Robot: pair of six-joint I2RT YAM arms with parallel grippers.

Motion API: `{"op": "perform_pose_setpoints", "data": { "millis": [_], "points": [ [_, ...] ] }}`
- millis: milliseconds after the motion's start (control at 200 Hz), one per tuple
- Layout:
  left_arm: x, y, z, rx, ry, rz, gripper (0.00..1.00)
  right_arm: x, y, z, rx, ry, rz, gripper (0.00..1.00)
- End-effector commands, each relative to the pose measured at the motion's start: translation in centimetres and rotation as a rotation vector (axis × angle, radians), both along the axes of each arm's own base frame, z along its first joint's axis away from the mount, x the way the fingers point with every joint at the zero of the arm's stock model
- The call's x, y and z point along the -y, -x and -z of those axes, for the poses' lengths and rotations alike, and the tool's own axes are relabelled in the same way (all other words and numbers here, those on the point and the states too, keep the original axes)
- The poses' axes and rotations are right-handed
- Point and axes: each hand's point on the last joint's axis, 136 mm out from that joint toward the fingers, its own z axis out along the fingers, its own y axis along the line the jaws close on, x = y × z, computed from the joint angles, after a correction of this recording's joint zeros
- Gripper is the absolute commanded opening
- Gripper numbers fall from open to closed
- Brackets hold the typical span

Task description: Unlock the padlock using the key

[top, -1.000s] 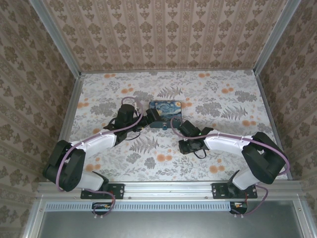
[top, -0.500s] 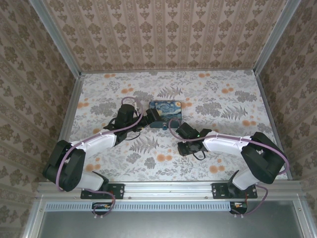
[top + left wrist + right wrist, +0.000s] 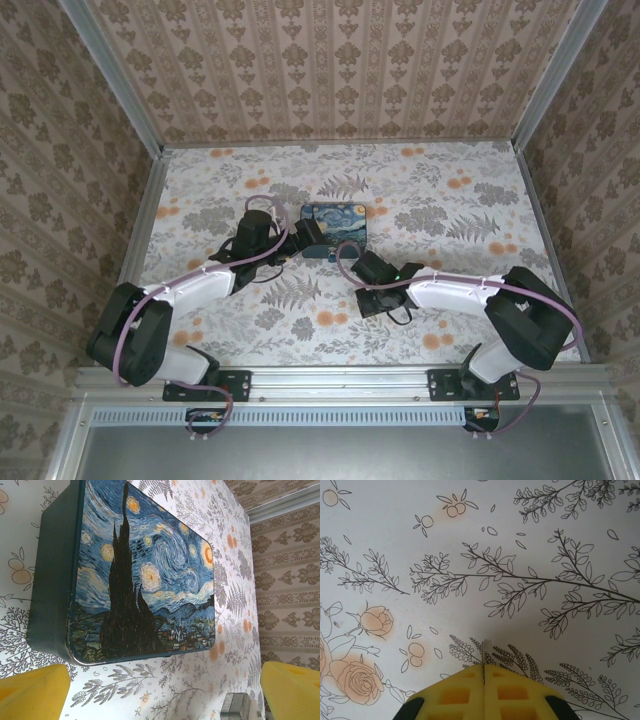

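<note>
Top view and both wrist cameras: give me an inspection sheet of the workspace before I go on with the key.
Surface: flower-printed tabletop, flat, nothing spilled.
Job's things: key, a thin sliver poking out between the pads of the right gripper; padlock, a small teal thing by the tin's near edge, too small to read in detail.
Clutter: painted tin, closed, lying flat.
Grippers: left gripper open wide, facing the tin; right gripper shut on the key, over bare tabletop.
Cables: purple cables run along both arms, looping at the wrists.
Surroundings: patterned walls on three sides.
</note>
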Motion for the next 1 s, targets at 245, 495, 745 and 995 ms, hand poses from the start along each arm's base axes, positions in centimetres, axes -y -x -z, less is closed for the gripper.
{"op": "perform_pose_setpoints", "data": {
  "millis": [245,495,745,995],
  "points": [
    [0.4,0.0,-3.2,0.072,0.048,0.012,1.00,-1.5,-2.3,-9.8,0.124,-0.257,0.025,0.00],
    [1.5,-0.3,-5.1,0.006,0.214,-0.038,1.00,-3.8,-5.1,-16.8,0.210,-0.547,0.069,0.00],
    [3.5,-0.8,-6.9,-0.116,0.508,-0.114,0.91,-4.8,-8.0,-21.4,0.303,-0.733,0.144,0.00],
    [6.3,-0.8,-8.0,-0.159,0.703,-0.126,0.82,-5.0,-10.1,-23.6,0.373,-0.821,0.217,0.00]
  ]
}}
